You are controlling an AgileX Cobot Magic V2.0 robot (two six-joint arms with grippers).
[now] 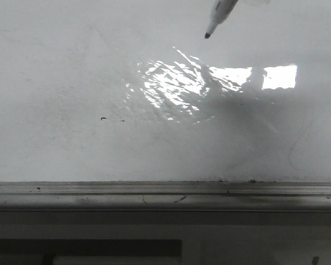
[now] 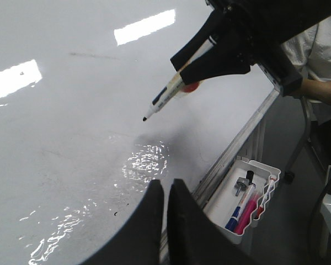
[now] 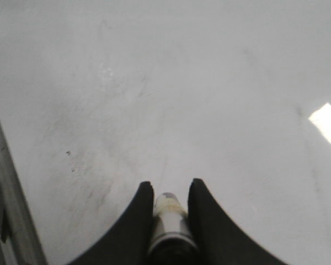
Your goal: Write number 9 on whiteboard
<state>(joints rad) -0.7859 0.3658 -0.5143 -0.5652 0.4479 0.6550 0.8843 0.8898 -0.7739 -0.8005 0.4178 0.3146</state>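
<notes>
whiteboard (image 1: pixel 71 66): fills the front view, no 9 on it so far, only a tiny black dash (image 1: pixel 102 118)
right gripper (image 3: pixel 166 190): clamped on the marker (image 1: pixel 218 15), tip hanging just off the board, upper right
left gripper (image 2: pixel 166 190): fingers pressed together, holding nothing
progress: I'd say zero strokes done
hidden: marker body cut off up top

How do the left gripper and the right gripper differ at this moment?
The right gripper is shut on a marker, while the left gripper holds nothing, its fingers nearly together. The right gripper keeps the marker's dark tip pointing at the whiteboard, not yet touching it as far as I can tell; the left gripper sits back near the board's lower edge, beside a small tray of markers. Both have black fingers.
</notes>
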